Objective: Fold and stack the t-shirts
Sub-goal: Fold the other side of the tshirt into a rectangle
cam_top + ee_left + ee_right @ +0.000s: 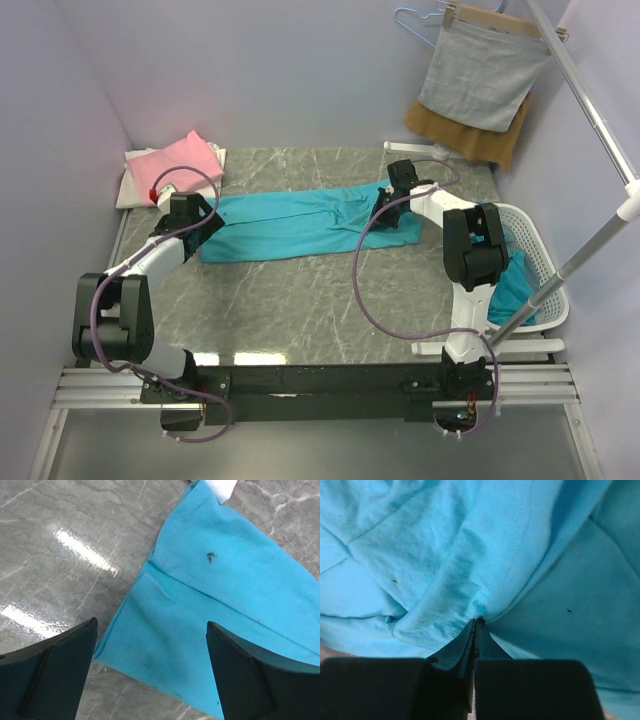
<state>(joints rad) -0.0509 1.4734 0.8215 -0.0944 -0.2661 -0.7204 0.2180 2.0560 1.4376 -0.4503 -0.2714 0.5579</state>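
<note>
A teal t-shirt (300, 225) lies folded lengthwise in a long strip across the middle of the table. My left gripper (195, 222) hovers open over its left end, the folded teal corner (165, 645) showing between the two dark fingers (250, 675). My right gripper (392, 205) is at the strip's right end, shut on a pinch of the teal fabric (470, 580), which bunches into creases at the fingertips. A folded pink t-shirt (180, 160) rests on a folded white one (135, 180) at the back left.
A white laundry basket (540, 250) at the right edge holds more teal cloth (515, 290). A grey cloth (483, 75) and a mustard-brown cloth (495, 140) hang from a rack at the back right. A metal pole (600, 245) slants across the right side.
</note>
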